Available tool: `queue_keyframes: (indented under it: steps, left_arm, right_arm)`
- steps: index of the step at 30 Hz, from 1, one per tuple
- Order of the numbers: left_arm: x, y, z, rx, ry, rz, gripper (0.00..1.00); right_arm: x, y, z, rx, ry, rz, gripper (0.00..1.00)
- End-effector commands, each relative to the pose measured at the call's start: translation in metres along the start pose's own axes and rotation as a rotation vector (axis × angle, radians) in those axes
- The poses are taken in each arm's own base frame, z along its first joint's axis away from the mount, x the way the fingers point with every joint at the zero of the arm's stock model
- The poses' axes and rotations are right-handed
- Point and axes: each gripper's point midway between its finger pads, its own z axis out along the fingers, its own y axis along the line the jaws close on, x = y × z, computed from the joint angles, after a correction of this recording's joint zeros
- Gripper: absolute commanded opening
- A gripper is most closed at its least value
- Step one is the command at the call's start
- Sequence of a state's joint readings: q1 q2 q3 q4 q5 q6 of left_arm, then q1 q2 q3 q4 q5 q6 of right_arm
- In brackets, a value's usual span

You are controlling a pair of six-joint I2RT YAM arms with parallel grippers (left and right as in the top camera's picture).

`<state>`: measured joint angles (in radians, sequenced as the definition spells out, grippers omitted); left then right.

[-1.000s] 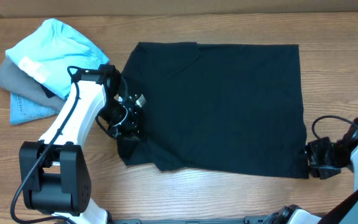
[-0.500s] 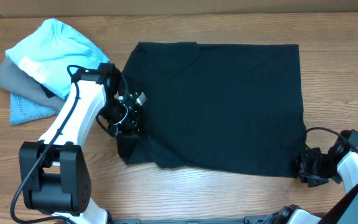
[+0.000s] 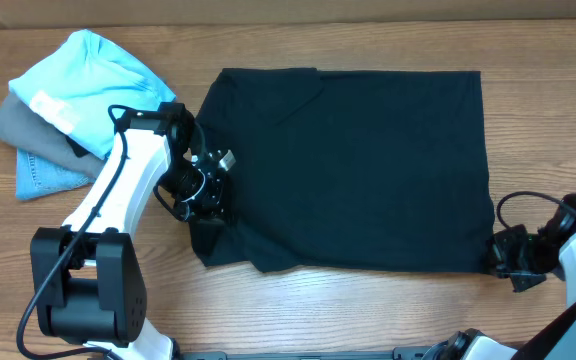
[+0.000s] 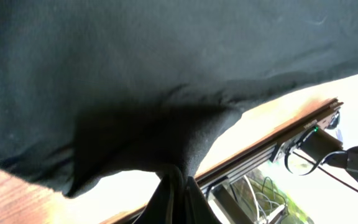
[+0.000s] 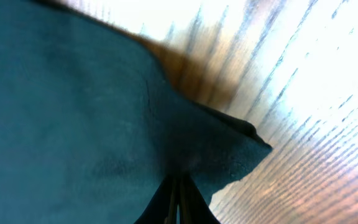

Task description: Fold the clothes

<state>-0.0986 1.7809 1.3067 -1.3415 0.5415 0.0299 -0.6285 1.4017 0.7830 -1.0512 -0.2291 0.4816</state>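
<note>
At the near edge, the right gripper [image 3: 498,262] pinches the T-shirt [image 3: 358,160] at its near-right hem corner, jaws pressed together on the cloth. The left gripper [image 3: 208,208] holds a bunched bit of fabric at the near-left corner, its jaws also clamped on it. The shirt lies spread flat on the table [image 3: 368,320], centre to right. This looks like the grasp that opens a fold. The next move likely calls for both arms to lift together and carry the near edge towards the far hem, keeping it taut. Far left sits a pile of a blue shirt [image 3: 88,75], a grey garment [image 3: 18,125] and denim [image 3: 43,178]. The left arm passes just beside it, but it seems clear of the fold path.
</note>
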Motion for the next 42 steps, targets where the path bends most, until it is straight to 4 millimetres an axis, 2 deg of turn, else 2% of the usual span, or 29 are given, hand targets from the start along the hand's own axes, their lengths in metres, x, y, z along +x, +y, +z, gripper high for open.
queue_keyframes:
  steps: [1,5,9,12,21,29,36,42]
  left_arm:
    - [-0.006,-0.003,-0.010,-0.029,-0.018,0.046,0.04]
    - [-0.012,-0.004,-0.028,-0.084,-0.048,0.062,0.04]
    - [-0.031,-0.010,-0.053,-0.138,-0.138,0.108,0.04]
    - [-0.043,-0.016,-0.063,-0.143,-0.194,0.148,0.04]
    - [-0.076,-0.012,-0.071,-0.246,-0.314,0.235,0.04]
    - [-0.081,-0.005,-0.074,-0.309,-0.332,0.241,0.04]
    - [-0.080,0.007,-0.077,-0.381,-0.327,0.222,0.04]
    - [-0.090,0.009,-0.080,-0.402,-0.359,0.231,0.05]
  right_arm:
    - [-0.006,0.013,-0.012,-0.039,-0.015,-0.078,0.04]
    - [-0.005,0.025,-0.016,-0.098,-0.001,-0.085,0.04]
    - [-0.009,0.045,-0.019,-0.202,-0.009,-0.099,0.04]
    - [-0.018,0.055,-0.021,-0.248,-0.035,-0.054,0.04]
    - [-0.040,0.083,-0.028,-0.383,-0.118,-0.052,0.04]
    - [-0.049,0.110,-0.042,-0.517,-0.155,-0.120,0.04]
    - [-0.040,0.128,-0.027,-0.514,-0.126,-0.187,0.04]
    - [-0.051,0.139,-0.016,-0.499,-0.162,-0.175,0.04]
